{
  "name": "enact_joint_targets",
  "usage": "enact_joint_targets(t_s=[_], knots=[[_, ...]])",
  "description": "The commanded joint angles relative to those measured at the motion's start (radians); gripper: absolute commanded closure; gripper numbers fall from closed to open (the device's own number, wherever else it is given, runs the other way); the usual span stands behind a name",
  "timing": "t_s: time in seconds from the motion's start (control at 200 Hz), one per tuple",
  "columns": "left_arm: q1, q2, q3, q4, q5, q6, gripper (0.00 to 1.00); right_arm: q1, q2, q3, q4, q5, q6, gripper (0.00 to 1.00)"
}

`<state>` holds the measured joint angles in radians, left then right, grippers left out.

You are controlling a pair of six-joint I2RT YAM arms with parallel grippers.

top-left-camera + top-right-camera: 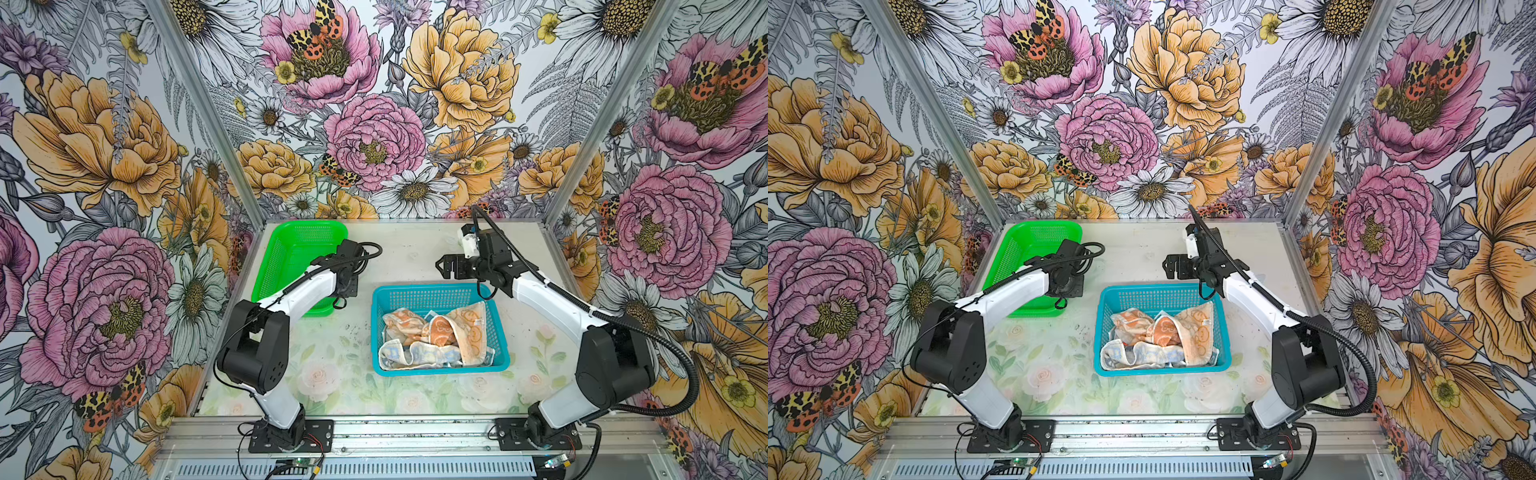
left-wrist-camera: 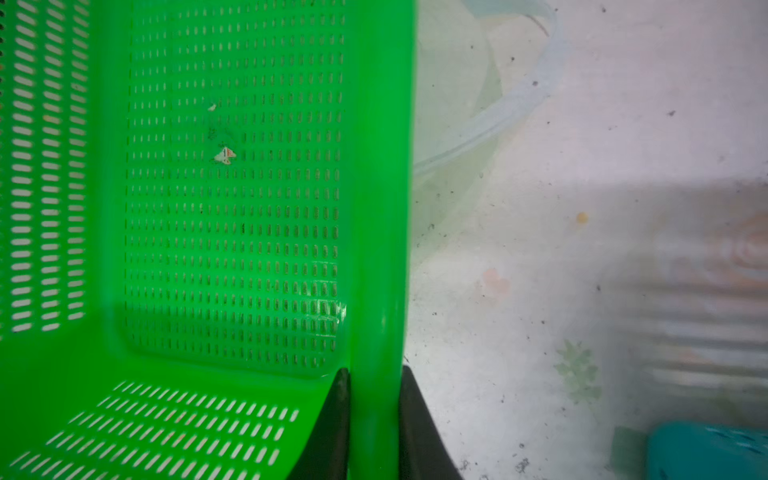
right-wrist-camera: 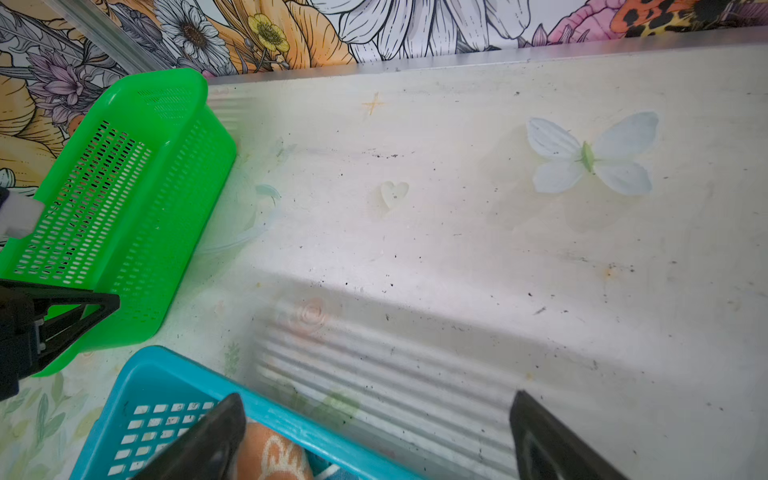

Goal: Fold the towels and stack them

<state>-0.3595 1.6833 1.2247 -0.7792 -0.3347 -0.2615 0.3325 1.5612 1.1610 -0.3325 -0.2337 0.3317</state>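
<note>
Left gripper [image 2: 374, 370] clamped on the right wall of the green basket [image 1: 305, 225], far left of the table [image 1: 409, 253]. Right gripper [image 3: 377, 395] spread wide, empty, over the far edge of the blue basket [image 1: 436, 287]. Towels [image 1: 436, 337] lie crumpled inside the blue basket, centre-right.
</note>
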Motion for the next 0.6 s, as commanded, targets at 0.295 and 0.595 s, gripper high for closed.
enact_joint_targets(t_s=[0.295, 0.595], knots=[[0.129, -0.001, 0.05, -0.049, -0.058, 0.089, 1.0, 0.026, 0.008, 0.005, 0.045, -0.01, 0.059, 0.01], [-0.029, 0.031, 0.093, -0.038, -0.106, 0.259, 1.0, 0.035, -0.006, -0.023, 0.052, 0.011, 0.064, 0.0]])
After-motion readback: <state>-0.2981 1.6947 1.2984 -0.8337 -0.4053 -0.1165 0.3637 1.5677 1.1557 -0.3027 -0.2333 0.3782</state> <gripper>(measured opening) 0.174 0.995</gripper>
